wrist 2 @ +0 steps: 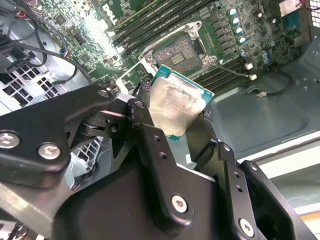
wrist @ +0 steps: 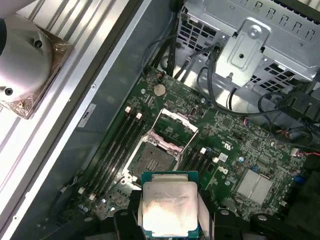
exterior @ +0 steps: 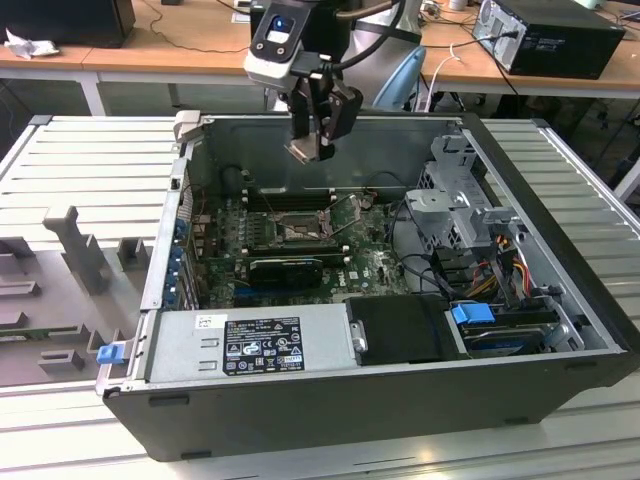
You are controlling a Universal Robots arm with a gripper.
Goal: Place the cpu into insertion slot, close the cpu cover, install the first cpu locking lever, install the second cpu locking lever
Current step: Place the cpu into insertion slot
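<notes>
My gripper (exterior: 312,148) hangs above the open computer case (exterior: 330,410), shut on the cpu (exterior: 304,151), a small square chip with a pale grey metal top. In the second wrist view the cpu (wrist 2: 177,107) (wrist: 167,205) sits tilted between the black fingers (wrist 2: 150,137). Below it on the green motherboard (exterior: 375,265) lies the insertion slot (wrist: 152,161) (wrist 2: 180,52) (exterior: 298,230), open and bare. The cpu cover (wrist: 175,124) is swung up and back from the slot. The cpu is well clear of the board.
A black expansion card (exterior: 285,268) lies just in front of the slot, and memory slots (wrist: 117,145) flank it. A silver power supply (exterior: 250,345) fills the case front. A metal drive cage (exterior: 460,190) and loose cables (exterior: 420,265) stand on the exterior view's right.
</notes>
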